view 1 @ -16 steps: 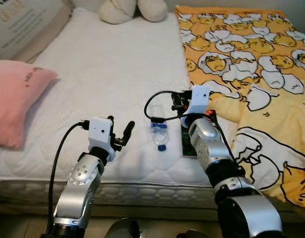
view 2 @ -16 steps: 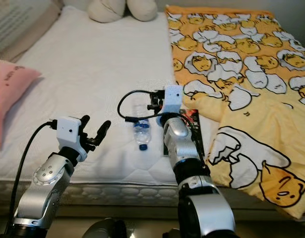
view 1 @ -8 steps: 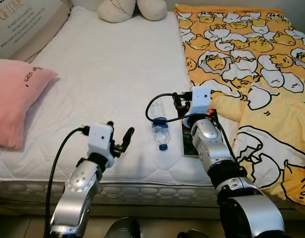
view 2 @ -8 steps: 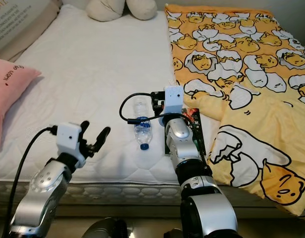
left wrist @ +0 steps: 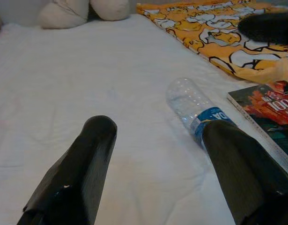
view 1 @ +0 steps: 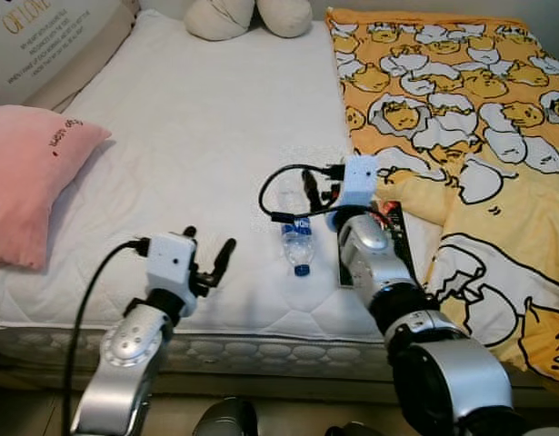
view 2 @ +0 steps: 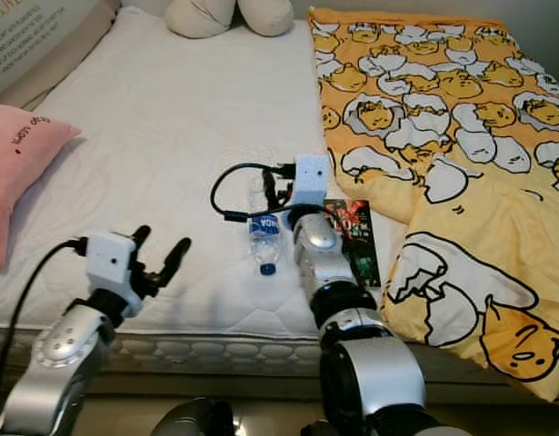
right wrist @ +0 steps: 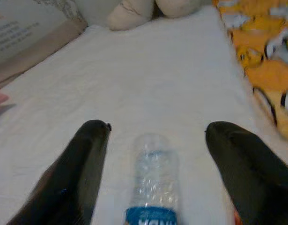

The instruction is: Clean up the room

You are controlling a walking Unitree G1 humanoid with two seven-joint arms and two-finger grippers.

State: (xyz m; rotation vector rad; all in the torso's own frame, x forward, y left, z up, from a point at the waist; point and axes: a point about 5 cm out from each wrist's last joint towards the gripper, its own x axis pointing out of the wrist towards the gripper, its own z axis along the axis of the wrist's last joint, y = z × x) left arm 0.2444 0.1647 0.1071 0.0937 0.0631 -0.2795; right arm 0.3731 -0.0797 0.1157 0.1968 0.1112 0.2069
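Near the bed's front edge, the clear bottle (view 1: pixel 296 234), judged light, crushable and slippery, is framed by the spread right pincer (right wrist: pixel 155 173), best taken at the labelled middle, while the left pincer (view 1: pixel 209 265) is held open.

bare mattress (view 1: pixel 197 136) left of bottle (view 1: pixel 297 238) (book (view 1: pixel 374 245) right)

pink pillow (view 1: pixel 29 182), orange egg-patterned blanket (view 1: pixel 461 118), blue-capped clear bottle (view 1: pixel 297 241)
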